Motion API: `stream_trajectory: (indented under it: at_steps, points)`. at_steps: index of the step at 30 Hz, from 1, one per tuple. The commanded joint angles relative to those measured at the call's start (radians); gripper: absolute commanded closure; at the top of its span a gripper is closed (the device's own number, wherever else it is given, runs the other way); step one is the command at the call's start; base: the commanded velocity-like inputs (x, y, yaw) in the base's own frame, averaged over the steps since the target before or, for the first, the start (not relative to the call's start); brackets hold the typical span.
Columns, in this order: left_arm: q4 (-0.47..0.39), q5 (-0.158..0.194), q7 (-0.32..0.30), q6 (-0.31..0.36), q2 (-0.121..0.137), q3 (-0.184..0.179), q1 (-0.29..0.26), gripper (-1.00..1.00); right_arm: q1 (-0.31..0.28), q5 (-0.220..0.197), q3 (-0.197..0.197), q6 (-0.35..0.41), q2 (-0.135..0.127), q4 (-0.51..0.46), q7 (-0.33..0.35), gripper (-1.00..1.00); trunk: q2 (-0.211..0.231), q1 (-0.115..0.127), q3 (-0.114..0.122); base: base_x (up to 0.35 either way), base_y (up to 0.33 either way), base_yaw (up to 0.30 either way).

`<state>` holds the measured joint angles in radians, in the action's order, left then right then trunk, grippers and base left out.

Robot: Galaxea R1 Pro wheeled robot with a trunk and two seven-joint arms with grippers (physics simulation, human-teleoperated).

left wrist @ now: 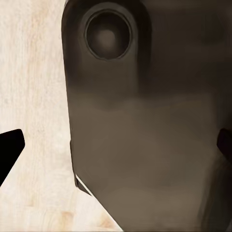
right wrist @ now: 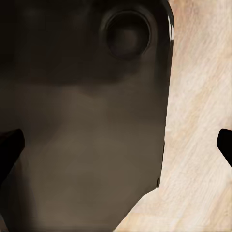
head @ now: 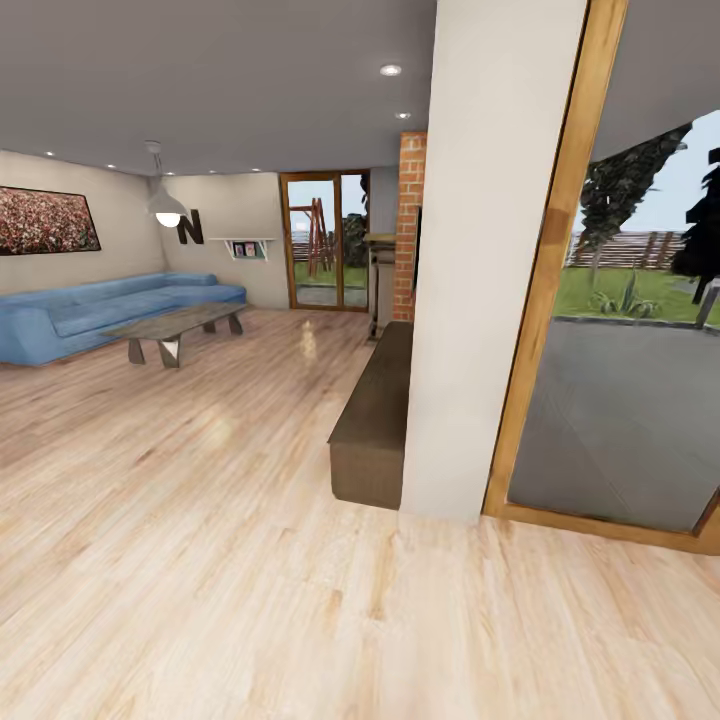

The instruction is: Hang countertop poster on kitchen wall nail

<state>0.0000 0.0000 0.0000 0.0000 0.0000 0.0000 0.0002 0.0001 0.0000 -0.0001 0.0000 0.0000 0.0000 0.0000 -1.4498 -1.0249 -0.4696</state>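
The poster, the kitchen countertop and the wall nails are out of view; I am looking into a living room. In the left wrist view my left gripper (left wrist: 116, 147) is open: its dark fingertips (left wrist: 8, 151) stand far apart, with the robot's dark body and wooden floor behind. My right gripper (right wrist: 116, 145) is open in the same way, its fingertips (right wrist: 9, 145) at the frame's edges and nothing held between them.
A white wall end (head: 480, 300) stands just ahead, with a low brown bench (head: 375, 420) along its left side and a wood-framed glass door (head: 620, 420) to the right. A blue sofa (head: 100, 310), a coffee table (head: 180, 328) and a wide reddish picture (head: 45, 220) are far left. Wooden floor (head: 200, 520) stretches ahead.
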Motion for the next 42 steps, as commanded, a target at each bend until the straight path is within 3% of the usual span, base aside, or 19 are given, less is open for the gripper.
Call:
stream_trajectory:
  at_steps: [1, 7, 26, 33, 37, 38, 42]
  points:
    - [-0.006, 0.003, -0.006, 0.006, -0.006, -0.004, 0.002, -1.0, -0.002, -0.002, 0.0, 0.006, 0.006, 0.002, 0.002, -1.0, 0.0, 0.0, 0.0, 0.0, 0.0, 0.0]
    - [-0.006, 0.003, -0.008, 0.006, -0.006, -0.003, 0.002, -1.0, -0.002, 0.001, 0.0, 0.014, 0.036, 0.002, 0.003, -1.0, 0.0, 0.0, 0.0, 0.0, 0.0, 0.0]
    - [-0.006, 0.003, -0.008, 0.006, -0.006, -0.003, 0.002, -1.0, -0.002, 0.002, 0.0, 0.014, 0.036, 0.002, 0.003, -1.0, 0.0, 0.0, 0.0, 0.0, 0.0, 0.0]
    - [-0.045, -0.006, -0.002, 0.008, -0.045, 0.001, 0.032, -1.0, -0.042, 0.003, 0.002, -0.02, -0.003, -0.037, -0.001, -1.0, 0.0, 0.0, 0.0, 0.0, 0.0, 0.0]
    - [-0.068, -0.017, -0.001, 0.008, -0.05, 0.001, 0.036, -1.0, -0.065, 0.002, 0.002, -0.043, -0.022, -0.059, -0.001, -1.0, 0.0, 0.0, 0.0, 0.0, 0.0, 0.0]
    - [-0.57, -0.02, 0.0, 0.008, -0.051, 0.001, 0.036, -1.0, -0.091, 0.001, 0.002, -0.176, -0.024, -0.375, -0.001, -1.0, 0.0, 0.0, 0.0, 0.0, 0.0, 0.0]
    - [-0.629, -0.034, -0.001, 0.007, -0.051, 0.005, 0.038, -1.0, -0.095, 0.001, 0.003, -0.186, -0.028, -0.426, -0.002, -1.0, 0.0, 0.0, 0.0, 0.0, 0.0, 0.0]
